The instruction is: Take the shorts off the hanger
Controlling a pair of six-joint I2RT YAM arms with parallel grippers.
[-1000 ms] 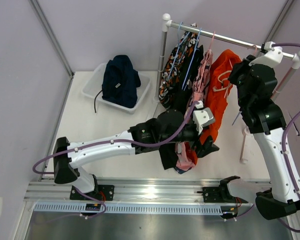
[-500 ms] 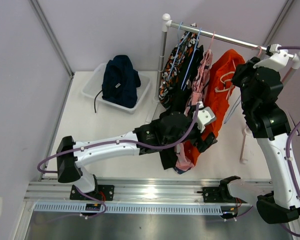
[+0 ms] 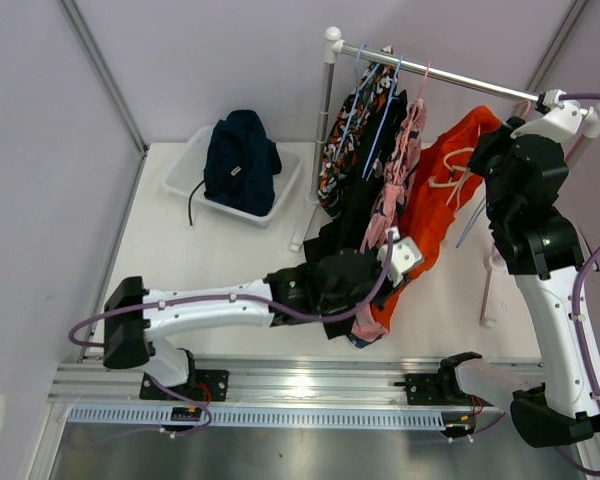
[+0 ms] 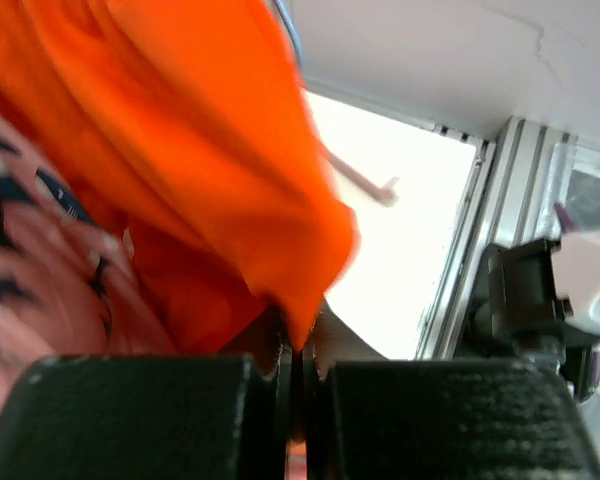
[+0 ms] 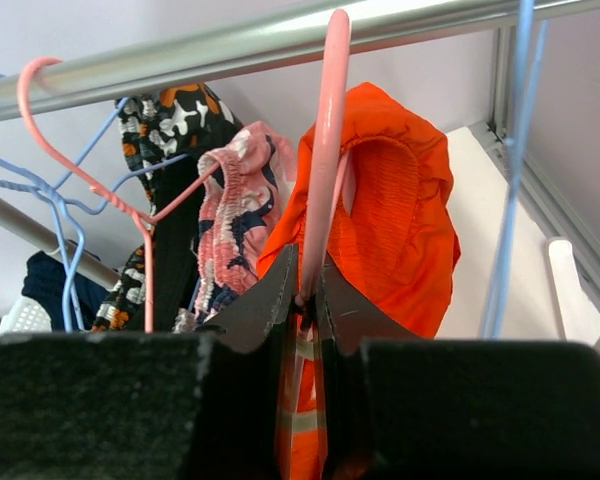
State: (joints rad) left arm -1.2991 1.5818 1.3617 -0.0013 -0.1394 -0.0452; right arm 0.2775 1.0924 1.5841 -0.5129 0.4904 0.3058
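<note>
The bright orange-red shorts (image 4: 180, 130) look like soft matt cloth, the thin pink hanger (image 5: 328, 130) is smooth glossy plastic, and the silver rail (image 5: 200, 50) is shiny metal.

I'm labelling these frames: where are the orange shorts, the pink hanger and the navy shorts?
orange shorts (image 3: 430, 225), top external view, middle of the fabric.
pink hanger (image 5: 324, 150), right wrist view, stem below the rail.
navy shorts (image 3: 240, 160), top external view, middle of the heap.

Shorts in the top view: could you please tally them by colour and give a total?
Navy blue shorts: 1
Orange-black-white blotch shorts: 1
Black shorts: 1
Pink printed shorts: 1
Orange-red shorts: 1
Total: 5
</note>
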